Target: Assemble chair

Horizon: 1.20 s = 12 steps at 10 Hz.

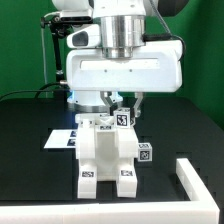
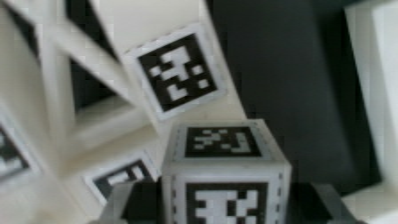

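Observation:
The partly built chair [image 1: 108, 152] stands upright mid-table, a white block of chunky bars with marker tags on its front feet. Above its top right corner, my gripper [image 1: 120, 110] hangs straight down, shut on a short white tagged bar [image 1: 123, 119]. In the wrist view that bar [image 2: 222, 165] fills the space between my two dark fingers [image 2: 139, 205], which press on its sides; my gripper [image 2: 222, 212] holds it just beside the chair's X-braced panel [image 2: 71, 70]. A large tag [image 2: 178, 70] on a slanted white part lies right behind the bar.
Another white tagged part [image 1: 145, 153] sits by the chair on the exterior view's right. The marker board [image 1: 58, 139] lies flat behind it on the left. A low white L-shaped wall [image 1: 196, 181] borders the front right corner of the black table.

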{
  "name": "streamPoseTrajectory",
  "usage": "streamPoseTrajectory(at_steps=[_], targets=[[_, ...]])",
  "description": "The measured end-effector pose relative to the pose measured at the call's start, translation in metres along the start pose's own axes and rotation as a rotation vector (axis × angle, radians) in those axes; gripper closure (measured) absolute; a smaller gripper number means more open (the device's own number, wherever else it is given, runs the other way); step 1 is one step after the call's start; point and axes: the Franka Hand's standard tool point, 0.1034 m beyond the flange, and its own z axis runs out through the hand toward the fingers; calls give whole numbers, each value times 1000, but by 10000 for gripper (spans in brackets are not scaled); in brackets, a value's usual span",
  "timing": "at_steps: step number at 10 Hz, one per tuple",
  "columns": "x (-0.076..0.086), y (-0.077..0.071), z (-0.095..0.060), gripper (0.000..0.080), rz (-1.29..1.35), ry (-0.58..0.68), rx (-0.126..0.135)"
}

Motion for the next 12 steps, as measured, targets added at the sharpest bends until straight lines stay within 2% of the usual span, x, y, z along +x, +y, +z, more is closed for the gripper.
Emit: streamPoseTrajectory(at_steps=[2,4,5,6,7,10,12], targets=[[0,-2,0,515,124,1,1],[0,-2,0,495,76,0,-1],[0,-3,0,317,5,-1,0],[-1,-4,0,317,-26,-1,0],[0,-3,0,187,-82,-1,0],[0,-3,0,152,-347,-1,-4],[-3,-5,1,151,-560,-4,-21]])
